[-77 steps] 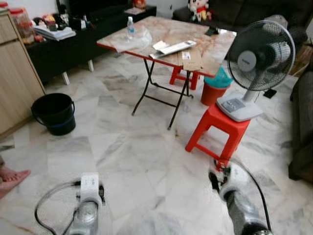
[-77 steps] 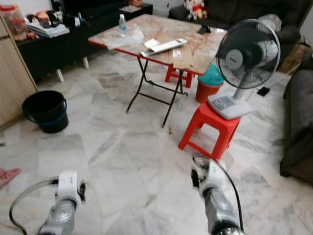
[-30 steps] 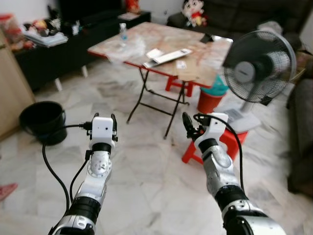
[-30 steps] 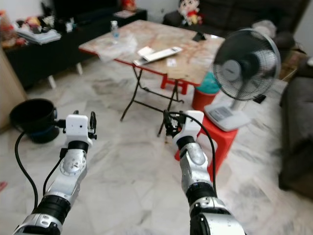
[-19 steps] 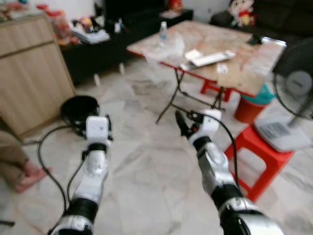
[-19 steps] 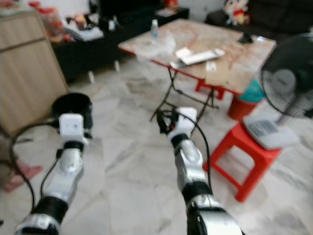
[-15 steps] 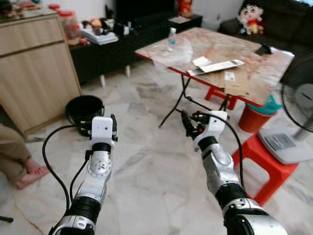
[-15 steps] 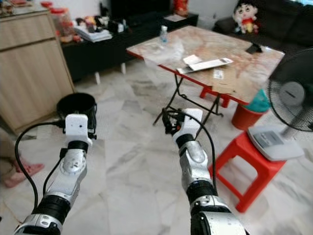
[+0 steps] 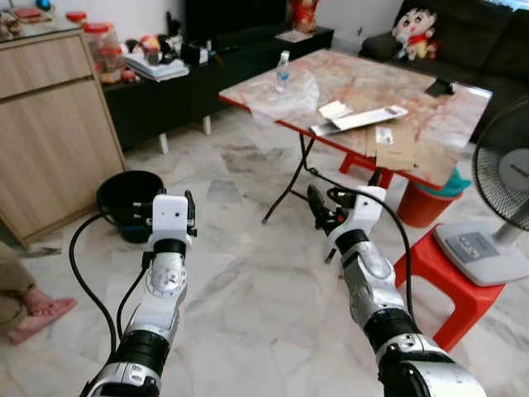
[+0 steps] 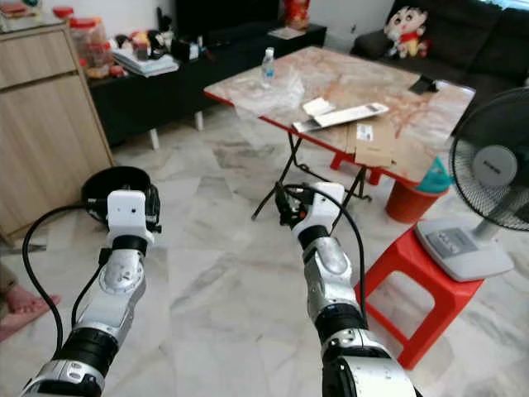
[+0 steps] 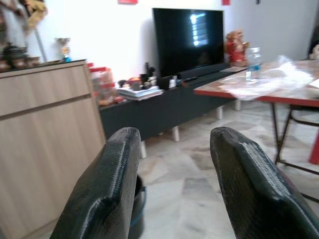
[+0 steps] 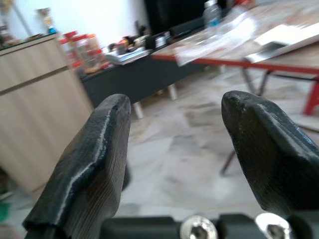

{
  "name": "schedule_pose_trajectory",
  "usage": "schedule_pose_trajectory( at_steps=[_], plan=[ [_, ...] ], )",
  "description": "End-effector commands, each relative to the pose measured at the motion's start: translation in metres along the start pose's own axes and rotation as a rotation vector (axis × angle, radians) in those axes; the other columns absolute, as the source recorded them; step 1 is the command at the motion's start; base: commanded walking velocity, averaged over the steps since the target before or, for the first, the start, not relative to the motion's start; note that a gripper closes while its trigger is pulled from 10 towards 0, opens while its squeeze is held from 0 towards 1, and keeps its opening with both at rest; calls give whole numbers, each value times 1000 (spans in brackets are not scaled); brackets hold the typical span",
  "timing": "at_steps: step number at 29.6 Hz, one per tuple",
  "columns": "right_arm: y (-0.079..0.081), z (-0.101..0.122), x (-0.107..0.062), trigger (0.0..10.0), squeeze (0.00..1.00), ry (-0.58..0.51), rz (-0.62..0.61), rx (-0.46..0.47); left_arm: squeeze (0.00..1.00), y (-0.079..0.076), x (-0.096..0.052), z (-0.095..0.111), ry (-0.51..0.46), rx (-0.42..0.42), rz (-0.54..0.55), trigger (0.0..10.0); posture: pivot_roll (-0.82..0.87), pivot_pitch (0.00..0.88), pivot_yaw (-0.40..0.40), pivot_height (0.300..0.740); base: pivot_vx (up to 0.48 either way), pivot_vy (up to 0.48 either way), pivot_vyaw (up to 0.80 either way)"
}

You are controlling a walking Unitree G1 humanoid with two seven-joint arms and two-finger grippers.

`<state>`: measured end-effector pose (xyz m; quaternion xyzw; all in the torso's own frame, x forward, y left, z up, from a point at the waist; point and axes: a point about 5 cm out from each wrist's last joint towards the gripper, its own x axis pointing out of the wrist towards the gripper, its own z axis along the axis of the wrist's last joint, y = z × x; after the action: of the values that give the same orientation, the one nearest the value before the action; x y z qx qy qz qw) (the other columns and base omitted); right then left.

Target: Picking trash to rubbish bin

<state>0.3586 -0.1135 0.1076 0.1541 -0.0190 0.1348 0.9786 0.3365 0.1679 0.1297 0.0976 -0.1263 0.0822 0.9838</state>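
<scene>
Left eye view has both arms raised over the marble floor (image 9: 248, 289), well short of the table (image 9: 364, 83); the left gripper (image 11: 172, 184) and right gripper (image 12: 174, 164) each show two black fingers spread with nothing between them, so both are released and empty. By my judgement the task has barely begun: no trash is held, and none can be seen in the bin (image 9: 128, 203), a black bucket standing upright, mouth up, on the floor beside the wooden cabinet (image 9: 50, 141), near the left gripper. Likely trash lies on the table: a crumpled clear bag (image 9: 291, 89) next to a bottle (image 9: 283, 71), a long white packet (image 9: 364, 118), and a flat cardboard piece (image 9: 395, 145); the packet's long axis runs slantwise across the tabletop, one end toward the sofa side, the other toward the bag. Left to do: approach, grasp, carry, drop.
</scene>
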Motion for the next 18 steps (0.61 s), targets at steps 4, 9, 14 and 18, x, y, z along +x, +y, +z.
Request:
schedule_pose_trajectory(
  at_steps=[4,9,14,18],
  plan=[
    [0,6,3,10000,0,-14,-1,5,0,0,3,3,-2,-2,1,10000,-59,0,-73,740,336,0,0],
    [0,6,4,10000,0,-16,1,6,0,0,3,4,-5,-5,-2,10000,-59,0,-73,740,335,0,0],
    [2,6,4,10000,0,-16,6,8,0,-1,3,5,-7,-10,-2,10000,-58,0,-72,740,335,0,0],
    [4,6,5,10000,0,-17,11,10,0,-1,3,5,-5,-16,0,10000,-59,0,-72,740,337,0,0]
  ],
)
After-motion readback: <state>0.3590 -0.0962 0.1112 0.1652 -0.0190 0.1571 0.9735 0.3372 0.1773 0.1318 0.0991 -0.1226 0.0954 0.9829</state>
